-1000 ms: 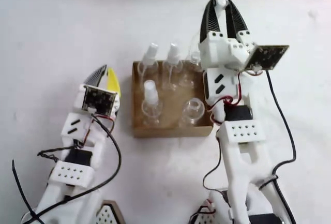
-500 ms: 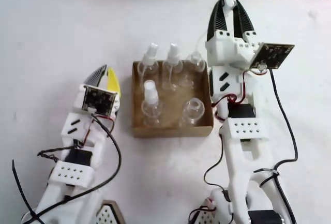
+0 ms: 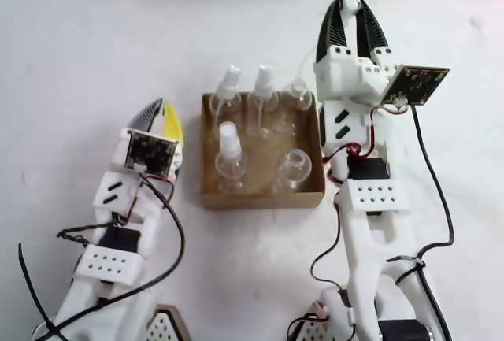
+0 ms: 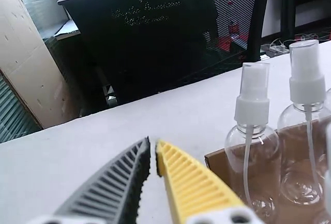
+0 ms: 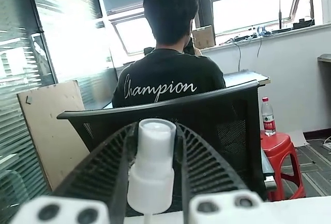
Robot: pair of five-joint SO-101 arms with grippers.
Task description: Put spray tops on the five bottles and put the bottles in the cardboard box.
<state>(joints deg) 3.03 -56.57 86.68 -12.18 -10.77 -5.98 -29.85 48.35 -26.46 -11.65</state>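
Observation:
The cardboard box (image 3: 211,195) lies mid-table with several clear bottles standing in it. White spray tops sit on the two back-left bottles (image 3: 228,95) (image 3: 262,93) and on the front-left one (image 3: 229,152). The front-right bottle (image 3: 294,169) has an open neck, and I cannot make out a top on the back-right bottle (image 3: 298,95). My right gripper (image 3: 350,4) is beyond the box's far right corner, shut on a white spray top (image 5: 151,172). My left gripper (image 3: 161,109), with grey and yellow fingers (image 4: 129,175), rests shut and empty left of the box.
White tabletop extends on all sides of the box. The table's far edge runs just behind the right gripper. A black mesh chair (image 4: 155,32) stands beyond the table.
The right gripper, holding the spray top, has shifted slightly rightward and away from the back-right bottle. The left arm has kept still.

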